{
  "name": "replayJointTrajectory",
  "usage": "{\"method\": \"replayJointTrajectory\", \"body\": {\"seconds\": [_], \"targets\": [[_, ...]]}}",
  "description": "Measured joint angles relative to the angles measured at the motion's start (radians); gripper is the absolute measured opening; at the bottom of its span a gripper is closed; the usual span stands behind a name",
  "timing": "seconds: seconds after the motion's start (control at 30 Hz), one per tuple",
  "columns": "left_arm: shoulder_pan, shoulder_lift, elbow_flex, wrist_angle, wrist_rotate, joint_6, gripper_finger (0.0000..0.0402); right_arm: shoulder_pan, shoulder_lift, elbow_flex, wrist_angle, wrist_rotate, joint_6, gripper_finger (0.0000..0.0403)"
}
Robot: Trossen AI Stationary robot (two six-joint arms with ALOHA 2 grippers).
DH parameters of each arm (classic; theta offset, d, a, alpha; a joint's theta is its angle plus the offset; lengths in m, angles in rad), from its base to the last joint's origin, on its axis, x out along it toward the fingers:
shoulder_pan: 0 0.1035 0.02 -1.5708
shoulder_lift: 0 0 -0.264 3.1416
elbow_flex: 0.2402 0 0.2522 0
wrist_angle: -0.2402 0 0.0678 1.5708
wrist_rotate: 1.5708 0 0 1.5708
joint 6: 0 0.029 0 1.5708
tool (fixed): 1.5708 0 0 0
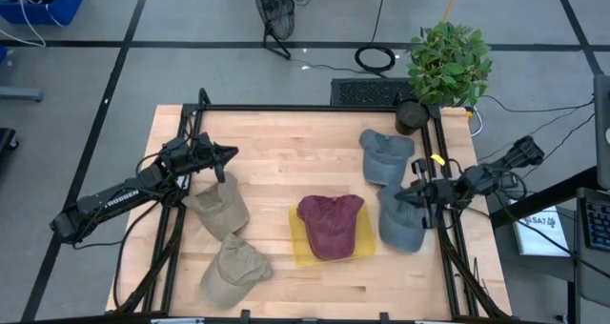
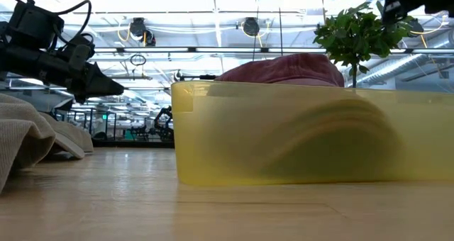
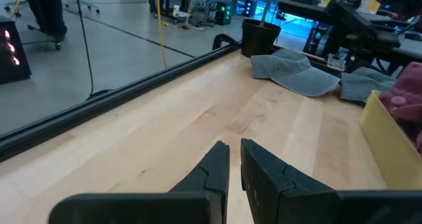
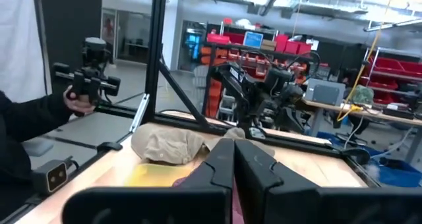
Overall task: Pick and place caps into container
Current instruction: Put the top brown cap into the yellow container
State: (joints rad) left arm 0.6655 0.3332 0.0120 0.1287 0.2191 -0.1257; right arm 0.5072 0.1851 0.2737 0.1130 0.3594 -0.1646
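Note:
A yellow tray (image 1: pixel 297 255) (image 2: pixel 284 142) sits at the table's near middle with maroon caps (image 1: pixel 331 225) (image 2: pixel 284 69) piled in it. Two tan caps lie to its left, one (image 1: pixel 217 208) farther and one (image 1: pixel 233 270) by the near edge. Two grey-blue caps lie to its right, one (image 1: pixel 386 157) farther and one (image 1: pixel 401 223) nearer. My left gripper (image 1: pixel 232 154) (image 3: pixel 235 159) is slightly open and hangs in the air just beyond the farther tan cap. My right gripper (image 1: pixel 396 196) (image 4: pixel 234 157) is shut and hovers over the nearer grey-blue cap, pointing toward the tray.
A black plant pot (image 1: pixel 412 116) with a leafy plant (image 1: pixel 448 62) stands at the far right corner. Black rails (image 1: pixel 315 108) frame the table. Bare wood (image 1: pixel 295 162) lies between the grippers. In the right wrist view a person's hand (image 4: pixel 78 100) holds a device beyond the table.

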Motion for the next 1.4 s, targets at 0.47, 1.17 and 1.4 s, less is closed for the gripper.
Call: {"method": "replayJointTrajectory", "body": {"seconds": [0.47, 1.17, 1.4], "targets": [[0.000, 0.000, 0.000, -0.006, -0.037, 0.068, 0.0047, -0.003, -0.178, -0.254, 0.247, 0.038, -0.062, 0.0000], [0.000, 0.000, 0.000, 0.026, -0.126, 0.106, 0.0047, -0.003, -0.177, -0.259, 0.287, 0.091, -0.054, 0.0000], [0.000, 0.000, 0.000, 0.070, -0.063, -0.120, 0.0047, -0.003, -0.177, -0.259, 0.290, 0.090, -0.038, 0.0000]]}}
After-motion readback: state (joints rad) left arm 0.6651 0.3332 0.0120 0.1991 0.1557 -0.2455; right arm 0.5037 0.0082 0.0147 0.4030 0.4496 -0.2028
